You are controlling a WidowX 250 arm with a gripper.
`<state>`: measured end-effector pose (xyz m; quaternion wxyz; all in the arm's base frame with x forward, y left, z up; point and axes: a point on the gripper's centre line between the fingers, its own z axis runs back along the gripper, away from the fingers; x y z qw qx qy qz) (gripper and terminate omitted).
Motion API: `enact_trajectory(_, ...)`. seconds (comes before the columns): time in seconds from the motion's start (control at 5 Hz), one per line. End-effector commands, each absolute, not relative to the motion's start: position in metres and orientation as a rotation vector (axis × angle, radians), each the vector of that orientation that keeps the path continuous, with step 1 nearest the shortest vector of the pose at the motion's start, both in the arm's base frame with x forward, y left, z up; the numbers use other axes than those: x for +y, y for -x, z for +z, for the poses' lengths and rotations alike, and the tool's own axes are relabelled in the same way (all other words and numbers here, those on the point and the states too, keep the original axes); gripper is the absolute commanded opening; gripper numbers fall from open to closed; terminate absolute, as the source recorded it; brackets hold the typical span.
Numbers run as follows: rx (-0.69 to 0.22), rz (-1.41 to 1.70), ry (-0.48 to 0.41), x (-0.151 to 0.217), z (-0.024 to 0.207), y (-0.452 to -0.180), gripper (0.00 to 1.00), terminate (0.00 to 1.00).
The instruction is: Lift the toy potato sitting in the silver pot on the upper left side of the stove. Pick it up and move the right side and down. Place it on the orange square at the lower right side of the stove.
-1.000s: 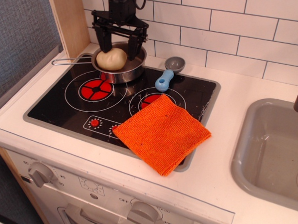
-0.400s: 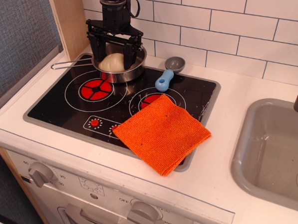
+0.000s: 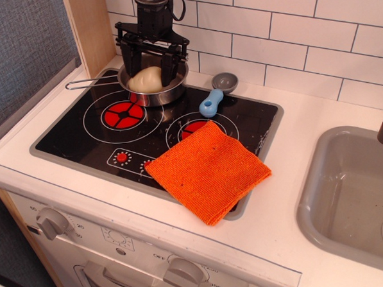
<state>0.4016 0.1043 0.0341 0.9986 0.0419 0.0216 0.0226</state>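
Black gripper (image 3: 146,72) straddles the toy potato (image 3: 146,79) in the silver pot (image 3: 154,93) at the stove's (image 3: 69,140) back-left corner; whether it grips, I cannot tell. Oven panel (image 3: 139,252) reads "OFF".

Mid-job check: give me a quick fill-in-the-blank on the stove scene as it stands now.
1. The toy potato sits inside the silver ____.
2. The gripper fingers stand on either ____ of the potato.
3. The orange square covers the stove's lower ____ corner.
4. The scoop behind the cloth has a ____ handle.

Missing words: pot; side; right; blue
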Motion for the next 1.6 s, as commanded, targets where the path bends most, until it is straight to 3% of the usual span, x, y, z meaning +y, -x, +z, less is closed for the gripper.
enact_trajectory(0.0,-0.035,0.057,-0.095,0.111,0.057,-0.404,0.0,0.0)
enact_trajectory(0.6,-0.233,0.073,-0.109,0.112,0.127,-0.401,0.0,0.0)
enact_trajectory(0.8,-0.198,0.092,-0.107,0.112,0.123,-0.398,0.0,0.0)
enact_trajectory(1.0,-0.126,0.152,-0.114,0.118,0.099,-0.394,1.0,0.0)
enact_trajectory(1.4,-0.044,0.14,-0.127,0.111,0.064,-0.395,1.0,0.0)
